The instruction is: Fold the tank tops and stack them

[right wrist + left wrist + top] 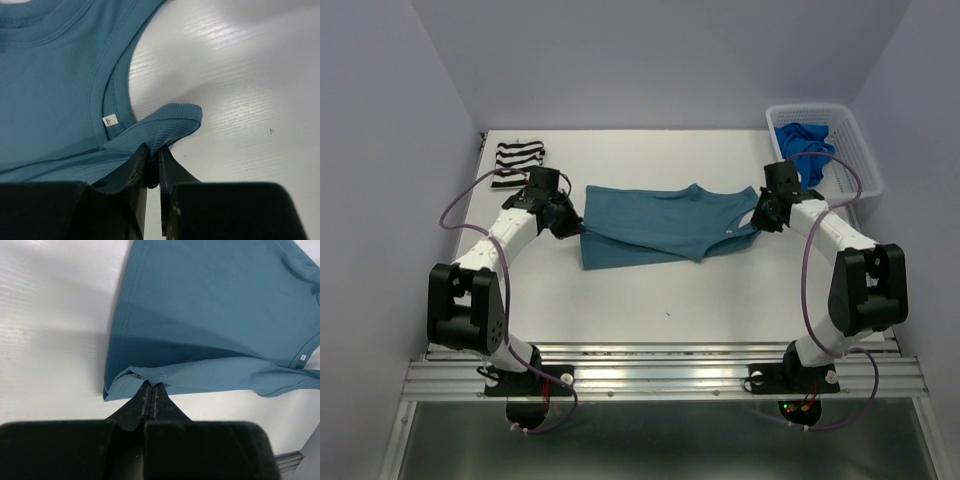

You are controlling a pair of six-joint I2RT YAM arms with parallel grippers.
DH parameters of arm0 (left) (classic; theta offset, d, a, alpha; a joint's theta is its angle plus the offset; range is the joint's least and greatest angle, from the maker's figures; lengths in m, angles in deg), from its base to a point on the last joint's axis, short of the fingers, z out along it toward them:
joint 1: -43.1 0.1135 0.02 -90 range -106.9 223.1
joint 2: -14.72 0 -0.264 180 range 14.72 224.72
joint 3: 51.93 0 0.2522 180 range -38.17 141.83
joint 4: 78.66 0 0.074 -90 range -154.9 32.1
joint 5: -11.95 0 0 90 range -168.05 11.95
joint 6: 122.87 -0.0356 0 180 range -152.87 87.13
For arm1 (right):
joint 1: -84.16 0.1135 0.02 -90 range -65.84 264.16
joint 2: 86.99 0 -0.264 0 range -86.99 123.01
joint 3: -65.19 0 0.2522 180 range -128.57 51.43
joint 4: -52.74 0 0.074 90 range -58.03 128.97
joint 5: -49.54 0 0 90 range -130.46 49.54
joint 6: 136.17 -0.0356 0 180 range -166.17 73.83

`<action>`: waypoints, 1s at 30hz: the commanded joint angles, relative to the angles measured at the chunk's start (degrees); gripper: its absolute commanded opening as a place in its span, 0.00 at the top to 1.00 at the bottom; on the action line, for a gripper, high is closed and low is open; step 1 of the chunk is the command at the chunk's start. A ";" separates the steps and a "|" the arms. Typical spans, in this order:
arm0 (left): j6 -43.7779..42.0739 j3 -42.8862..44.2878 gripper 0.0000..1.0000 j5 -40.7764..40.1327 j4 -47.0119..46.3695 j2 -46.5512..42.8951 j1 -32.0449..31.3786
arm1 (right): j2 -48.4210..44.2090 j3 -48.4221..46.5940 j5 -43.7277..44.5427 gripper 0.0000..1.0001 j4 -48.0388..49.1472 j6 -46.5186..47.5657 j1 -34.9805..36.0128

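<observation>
Fingers (141,405) pinch the teal top (650,225) (striped top (518,160) visible only overhead).

Cannot follow the teal tank top (210,315) past the left wrist view's top and right edges, or the right wrist view's top and left edges. Cannot read the tiny white label (109,120) by its armhole. Cannot see the layer under its folded flap, nor the hem pinched inside the left end effector (151,386). Cannot tell the shape of the royal blue tank top (805,140) bunched in the basket (860,135) right of it.
</observation>
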 commanded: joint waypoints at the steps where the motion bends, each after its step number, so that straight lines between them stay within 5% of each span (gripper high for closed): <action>1: -2.35 5.38 1.00 0.99 -2.44 1.60 0.54 | 1.87 -4.75 0.06 0.99 2.12 1.50 -0.48; 20: -1.38 9.78 1.00 2.21 -4.81 12.95 2.39 | 11.11 -11.36 -1.17 0.99 5.02 7.04 -1.01; 25: -0.24 6.01 1.00 3.19 -5.16 7.95 2.39 | 5.48 -6.62 -0.64 0.99 4.50 4.67 -1.01; 30: 2.39 -6.63 1.00 3.80 -4.38 -5.32 2.13 | -4.78 2.60 -1.61 0.99 -0.60 1.15 -1.53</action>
